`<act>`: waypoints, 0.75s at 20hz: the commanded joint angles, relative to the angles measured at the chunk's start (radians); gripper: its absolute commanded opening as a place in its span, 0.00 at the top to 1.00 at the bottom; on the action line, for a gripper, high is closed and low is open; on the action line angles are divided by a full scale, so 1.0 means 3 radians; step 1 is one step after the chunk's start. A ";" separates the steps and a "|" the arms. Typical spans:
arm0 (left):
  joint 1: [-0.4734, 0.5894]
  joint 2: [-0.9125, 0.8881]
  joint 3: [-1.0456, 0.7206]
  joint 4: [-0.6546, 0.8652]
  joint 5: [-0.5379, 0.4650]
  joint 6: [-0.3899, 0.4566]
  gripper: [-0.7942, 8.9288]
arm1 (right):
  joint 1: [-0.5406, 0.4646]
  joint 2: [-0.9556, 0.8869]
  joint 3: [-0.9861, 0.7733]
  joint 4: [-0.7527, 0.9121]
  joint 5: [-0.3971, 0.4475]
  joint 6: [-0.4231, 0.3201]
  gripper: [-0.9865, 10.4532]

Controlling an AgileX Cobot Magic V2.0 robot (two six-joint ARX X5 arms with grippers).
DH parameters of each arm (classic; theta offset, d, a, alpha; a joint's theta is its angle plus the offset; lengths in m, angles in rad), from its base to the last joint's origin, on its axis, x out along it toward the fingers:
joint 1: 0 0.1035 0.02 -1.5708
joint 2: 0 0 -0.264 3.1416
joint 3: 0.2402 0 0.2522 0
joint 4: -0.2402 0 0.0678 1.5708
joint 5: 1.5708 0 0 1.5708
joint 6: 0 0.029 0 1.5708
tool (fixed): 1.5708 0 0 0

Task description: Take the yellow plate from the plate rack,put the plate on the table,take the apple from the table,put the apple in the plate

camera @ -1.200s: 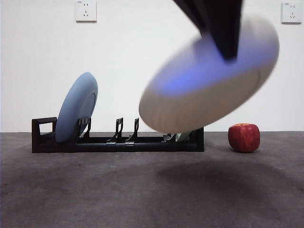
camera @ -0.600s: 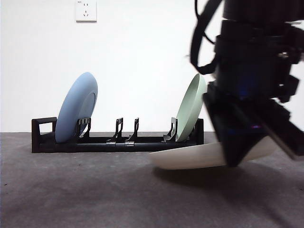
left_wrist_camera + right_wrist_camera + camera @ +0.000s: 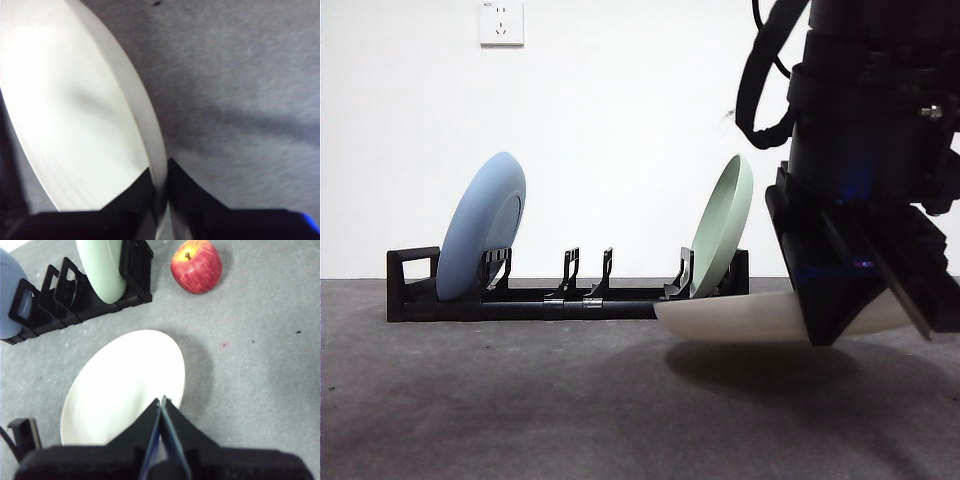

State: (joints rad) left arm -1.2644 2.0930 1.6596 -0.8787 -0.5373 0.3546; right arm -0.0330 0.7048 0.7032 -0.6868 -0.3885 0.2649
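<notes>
The yellow plate (image 3: 740, 318) is cream and lies almost flat, very low over the table (image 3: 520, 400), in front of the plate rack's (image 3: 520, 305) right end. My left gripper (image 3: 850, 325) is the big dark arm at the right of the front view. In the left wrist view it (image 3: 160, 175) is shut on the plate's rim (image 3: 75, 125). My right gripper (image 3: 162, 402) is shut and empty, high above the plate (image 3: 125, 385). The red apple (image 3: 196, 266) sits on the table beyond the plate, right of the rack (image 3: 75, 300). In the front view the arm hides it.
A pale green plate (image 3: 725, 230) stands in the rack's right slot, just behind the yellow plate. A light blue plate (image 3: 482, 235) stands near the rack's left end. The middle slots hold nothing. A white wall stands behind.
The left gripper has brought the yellow plate down from high and tilted to almost flat near the table. The arm now hides the apple, and the green plate has come into view.
</notes>
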 commanded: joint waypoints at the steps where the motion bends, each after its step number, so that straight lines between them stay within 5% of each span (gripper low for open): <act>1: 0.0037 0.0108 -0.0025 0.0001 0.0066 -0.0104 0.93 | 0.0003 -0.0001 0.0018 0.0009 0.0011 -0.0022 0.91; 6: 0.0100 0.0179 -0.0025 -0.0061 0.0081 -0.0131 0.91 | 0.0003 -0.0001 0.0018 -0.0089 0.0011 -0.0023 0.91; 11: 0.0140 0.0151 -0.0023 -0.0174 0.0019 -0.0290 0.34 | 0.0003 -0.0001 0.0018 -0.0159 0.0010 -0.0025 0.91; 15: 0.0123 0.0022 0.0095 -0.0511 0.0072 -0.0411 0.30 | 0.0003 0.0003 0.0018 -0.0145 0.0010 -0.0025 0.91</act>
State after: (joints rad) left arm -1.2243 2.1178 1.6760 -1.0340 -0.5148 0.2611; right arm -0.0330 0.7055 0.7032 -0.7353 -0.3889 0.2649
